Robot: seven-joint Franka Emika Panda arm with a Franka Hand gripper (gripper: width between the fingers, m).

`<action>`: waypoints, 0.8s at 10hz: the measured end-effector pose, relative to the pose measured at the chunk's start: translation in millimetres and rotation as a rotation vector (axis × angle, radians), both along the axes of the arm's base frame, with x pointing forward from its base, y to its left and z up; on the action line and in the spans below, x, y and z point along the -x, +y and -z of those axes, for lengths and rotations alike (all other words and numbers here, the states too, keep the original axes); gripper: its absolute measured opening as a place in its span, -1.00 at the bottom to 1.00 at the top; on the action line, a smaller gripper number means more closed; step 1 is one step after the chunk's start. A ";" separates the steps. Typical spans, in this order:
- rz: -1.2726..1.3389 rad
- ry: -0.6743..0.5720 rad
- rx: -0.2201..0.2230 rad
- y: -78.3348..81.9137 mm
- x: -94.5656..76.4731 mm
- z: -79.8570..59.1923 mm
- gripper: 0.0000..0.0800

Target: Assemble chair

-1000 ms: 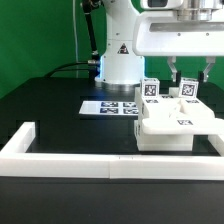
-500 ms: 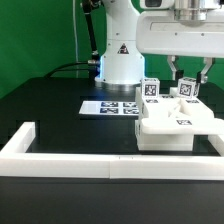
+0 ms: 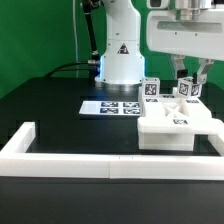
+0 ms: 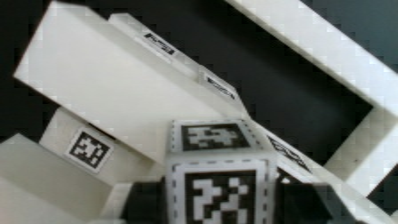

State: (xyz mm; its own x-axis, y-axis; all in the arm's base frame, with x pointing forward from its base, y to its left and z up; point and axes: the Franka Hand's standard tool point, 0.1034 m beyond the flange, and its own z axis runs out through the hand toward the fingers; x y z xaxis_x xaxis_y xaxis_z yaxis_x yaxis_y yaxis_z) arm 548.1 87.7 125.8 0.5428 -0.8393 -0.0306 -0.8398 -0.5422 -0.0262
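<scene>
- Turned in place since the earlier frame, the gripper (image 3: 191, 73) now hangs over the far right part of the chair (image 3: 172, 130), and the tagged part under it has turned along with it.
- That chair is a cluster of white, blocky plastic parts — smooth, matte, square-edged — resting on the black table (image 3: 50, 110), just inside the border wall (image 3: 70, 157).
- Its biggest part is a thick slab with a small black-and-white square tag on top; two upright pieces stand behind it, each with a tag facing the camera.
- Between the dark fingers (image 3: 203, 73) sits the upright piece (image 3: 188, 91) nearer the exterior view's right; the jaws are partly closed and pinch it at its top.
- From the wrist view, the same tagged piece (image 4: 217, 165) fills the foreground, with a broad flat slab (image 4: 116, 90) slanting away beyond it.
- Marker board (image 3: 110, 106) — thin, flat, printed with several tags — lies on the table to the exterior view's left of the chair, near the robot's white base (image 3: 120, 60).
- Border wall is a long, low white bar with a short return at its left end.
</scene>
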 end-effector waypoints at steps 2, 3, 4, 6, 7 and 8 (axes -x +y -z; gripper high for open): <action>0.140 0.005 -0.001 0.6 0.0 0.0 -0.29; 0.168 0.006 -0.002 0.7 0.0 0.0 -0.29; 0.262 0.010 -0.003 1.1 0.0 -0.1 -0.29; 0.405 0.016 -0.010 2.6 0.0 -0.1 -0.29; 0.471 0.019 -0.012 3.1 0.0 -0.1 -0.29; 0.496 0.020 -0.012 3.4 0.0 0.0 -0.29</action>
